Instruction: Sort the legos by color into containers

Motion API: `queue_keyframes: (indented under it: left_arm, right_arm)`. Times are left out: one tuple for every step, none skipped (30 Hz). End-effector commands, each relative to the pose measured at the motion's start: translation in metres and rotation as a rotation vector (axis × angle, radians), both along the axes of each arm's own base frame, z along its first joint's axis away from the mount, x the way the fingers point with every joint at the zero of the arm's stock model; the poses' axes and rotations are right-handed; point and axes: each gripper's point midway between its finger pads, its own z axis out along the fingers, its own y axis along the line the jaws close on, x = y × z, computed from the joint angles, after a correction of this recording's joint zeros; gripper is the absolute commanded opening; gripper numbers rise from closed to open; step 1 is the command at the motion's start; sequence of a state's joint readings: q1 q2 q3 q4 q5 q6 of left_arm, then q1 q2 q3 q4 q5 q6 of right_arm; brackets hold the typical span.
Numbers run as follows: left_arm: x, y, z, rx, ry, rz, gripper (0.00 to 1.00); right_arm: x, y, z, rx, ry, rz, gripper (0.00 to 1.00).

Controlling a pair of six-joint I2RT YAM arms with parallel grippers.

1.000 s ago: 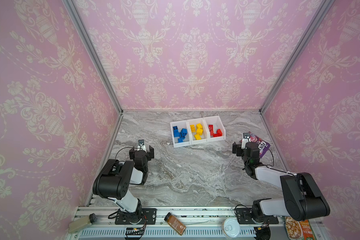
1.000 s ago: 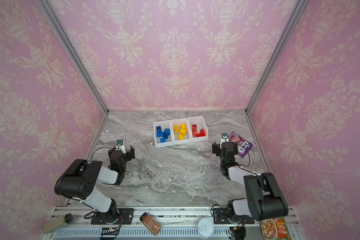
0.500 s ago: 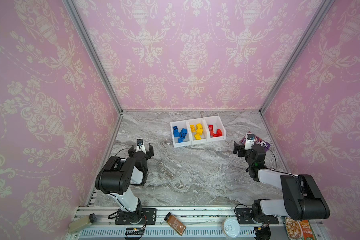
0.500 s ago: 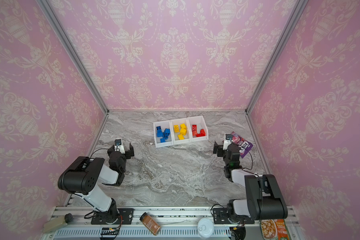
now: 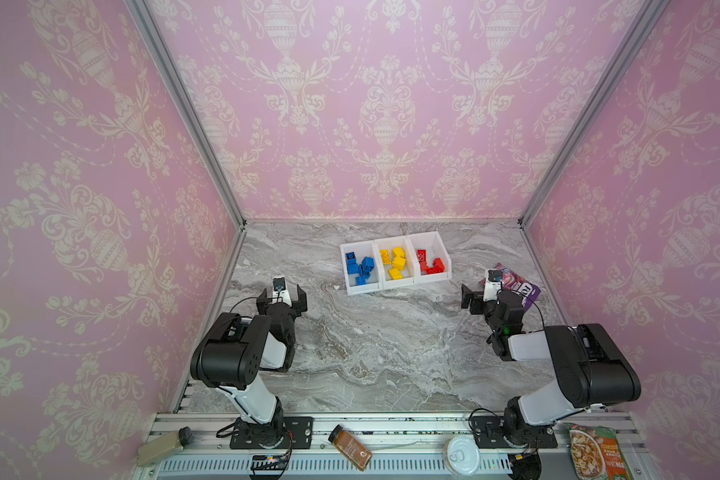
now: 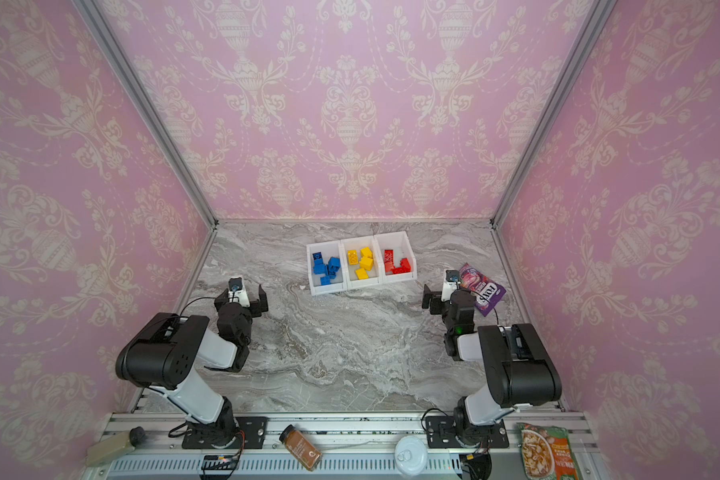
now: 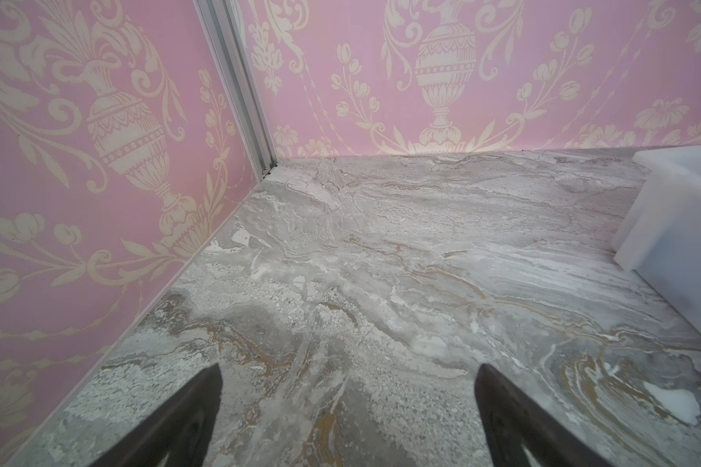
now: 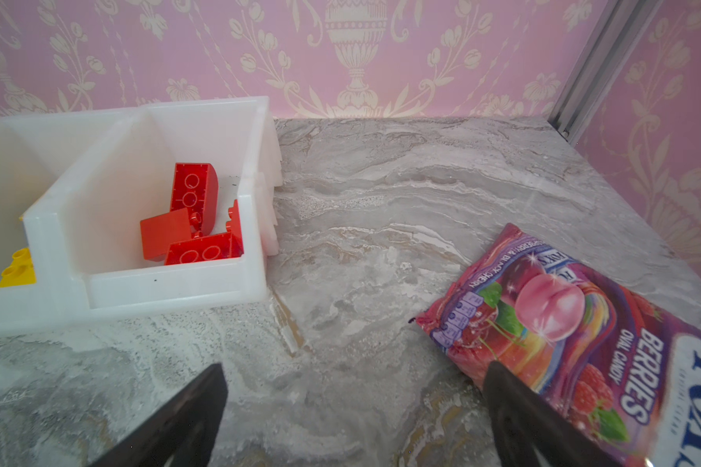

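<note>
Bins [image 5: 398,285]: 3, white, joined in a row on the worktop [image 5: 391,345]. They sit ahead of both grippers and between them, well apart from the left one and nearer the right.

Legos: all in the bins, one color per bin.
- Blue legos [image 5: 360,267]: about 5 (pile overlaps, count unsure), in the bin nearest the left gripper.
- Yellow legos [image 5: 398,262]: 4, in the middle bin.
- Red legos [image 8: 195,218]: 4, in the bin nearest the right gripper.

Left gripper [image 5: 282,295]: fingers spread wide, empty, over bare worktop.

Right gripper [image 5: 489,293]: fingers spread wide, empty.

Candy bag [image 8: 563,323]: 1, purple, just beside the right fingers on their outer side. It reads "FOX'S" and "BERRIES OVAL CANDY".

Front rail, behind the arms: 1 spice jar [image 5: 350,447], 1 white-lidded can [image 5: 462,455], 1 snack packet [image 5: 595,453]. Their labels are too small to read.
</note>
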State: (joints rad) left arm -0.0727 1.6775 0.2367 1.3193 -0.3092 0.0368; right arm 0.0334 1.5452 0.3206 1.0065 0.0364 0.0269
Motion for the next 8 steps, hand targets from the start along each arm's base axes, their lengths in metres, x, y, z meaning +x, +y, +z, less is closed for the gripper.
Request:
queue_keyframes:
  left_arm:
    - [-0.0008, 0.0018, -0.0014, -0.004, 0.003, -0.001, 0.99]
    - [-0.0011, 0.0026, -0.0013, -0.005, 0.002, 0.001, 0.99]
    - [-0.0007, 0.002, -0.001, -0.005, 0.001, -0.001, 0.99]
    - [-0.001, 0.0017, -0.0017, -0.005, 0.003, -0.002, 0.99]
    - [-0.001, 0.0022, -0.0014, -0.005, 0.003, 0.0, 0.99]
    - [-0.0011, 0.002, -0.0014, -0.005, 0.003, -0.001, 0.99]
    - [-0.0011, 0.002, -0.0013, -0.005, 0.002, -0.001, 0.99]
    - [-0.001, 0.0022, -0.0017, -0.004, 0.004, -0.001, 0.99]
  right_arm:
    - [-0.0014, 0.0031, 0.0078, -0.032, -0.047, -0.006, 1.0]
    - [0.0009, 0.0036, 0.0065, -0.037, -0.032, -0.008, 1.0]
    - [0.0021, 0.002, 0.005, -0.042, -0.018, -0.021, 1.0]
    - [0.002, 0.0014, 0.0055, -0.042, -0.022, -0.024, 1.0]
    - [0.0009, 0.0018, 0.0055, -0.044, -0.026, -0.024, 1.0]
    - [-0.0003, 0.003, 0.0058, -0.044, -0.031, -0.017, 1.0]
    - [-0.0014, 0.0057, 0.0066, -0.042, -0.041, -0.002, 1.0]
    - [-0.0022, 0.0073, 0.0076, -0.043, -0.047, 0.008, 1.0]
